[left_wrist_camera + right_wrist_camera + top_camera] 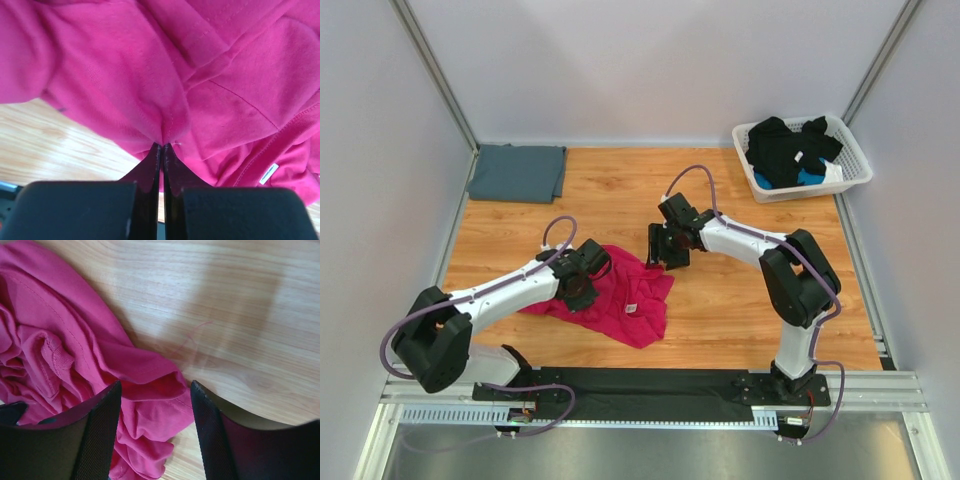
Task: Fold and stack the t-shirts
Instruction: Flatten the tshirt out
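A crumpled magenta-pink t-shirt (620, 295) lies on the wooden table in front of the arms. My left gripper (582, 283) is shut on a fold of the pink t-shirt (165, 100), its jaws pressed together on the cloth. My right gripper (666, 256) is open just above the shirt's right edge; the pink t-shirt (150, 405) lies between and under its wide-apart fingers (100, 430). A slate blue-grey t-shirt (517, 172), folded to a flat rectangle, lies at the far left corner.
A white lattice basket (856, 178) holding black and blue clothes stands at the far right corner. Grey walls close in the table on three sides. Bare wood shows between the pink shirt and the basket.
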